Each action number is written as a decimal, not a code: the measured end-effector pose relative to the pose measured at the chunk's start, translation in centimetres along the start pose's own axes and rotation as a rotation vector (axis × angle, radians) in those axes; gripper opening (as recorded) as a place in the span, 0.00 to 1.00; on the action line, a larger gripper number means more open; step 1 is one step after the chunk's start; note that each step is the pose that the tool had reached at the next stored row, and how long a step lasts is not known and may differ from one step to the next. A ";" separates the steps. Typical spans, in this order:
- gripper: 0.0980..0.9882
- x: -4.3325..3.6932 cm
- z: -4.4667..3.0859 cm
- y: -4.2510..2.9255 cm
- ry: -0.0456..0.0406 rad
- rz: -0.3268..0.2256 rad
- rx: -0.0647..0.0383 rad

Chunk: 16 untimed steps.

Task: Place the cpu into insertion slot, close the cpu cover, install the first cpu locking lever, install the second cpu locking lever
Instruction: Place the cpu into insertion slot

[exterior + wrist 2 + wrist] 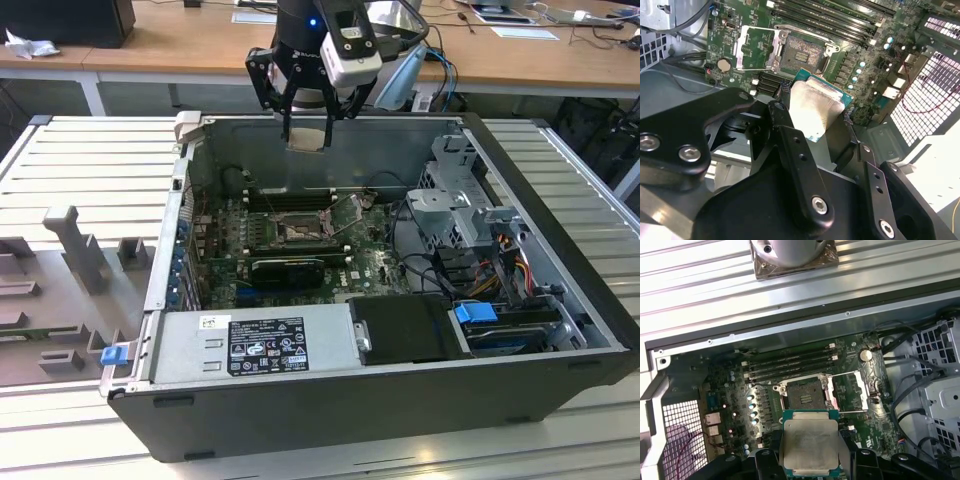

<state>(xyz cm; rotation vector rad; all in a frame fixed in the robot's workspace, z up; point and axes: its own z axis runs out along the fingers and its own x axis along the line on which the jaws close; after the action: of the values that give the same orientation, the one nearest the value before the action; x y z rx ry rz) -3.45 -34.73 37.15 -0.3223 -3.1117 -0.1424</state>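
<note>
My gripper (305,127) hangs over the back edge of the open computer case (520,190), shut on the cpu (305,139), a pale silver square chip with a green rim. Both wrist views show the cpu (812,107) (810,442) held flat between the black fingers (790,137), well above the motherboard. The insertion slot (300,232) (802,52) (802,392) lies bare with its brownish contact centre showing. The cpu cover (346,212) (757,47) (852,387) is swung open beside the slot. The locking levers are lifted open.
Memory slots (290,197) run behind the socket and a black card (290,268) lies in front of it. A grey power supply (250,345), a black box (405,328), a drive cage (460,210) and cables (500,265) fill the case's front and the exterior view's right.
</note>
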 end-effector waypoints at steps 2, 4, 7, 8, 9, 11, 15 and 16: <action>0.48 0.00 0.00 0.00 -0.0002 0.003 0.000; 0.48 0.00 0.00 0.00 -0.0006 0.006 0.000; 0.48 0.00 0.00 0.00 -0.0010 0.011 0.000; 0.48 0.00 0.00 0.00 -0.0012 0.013 0.000; 0.48 0.00 0.00 0.00 -0.0013 0.015 0.000; 0.48 0.00 0.00 0.00 -0.0016 0.018 0.000; 0.48 0.00 0.00 0.00 -0.0018 0.021 0.000; 0.48 0.00 0.00 0.00 -0.0019 0.022 0.000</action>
<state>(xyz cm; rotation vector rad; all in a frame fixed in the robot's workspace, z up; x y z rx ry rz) -3.45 -34.73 37.15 -0.3570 -3.1089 -0.1426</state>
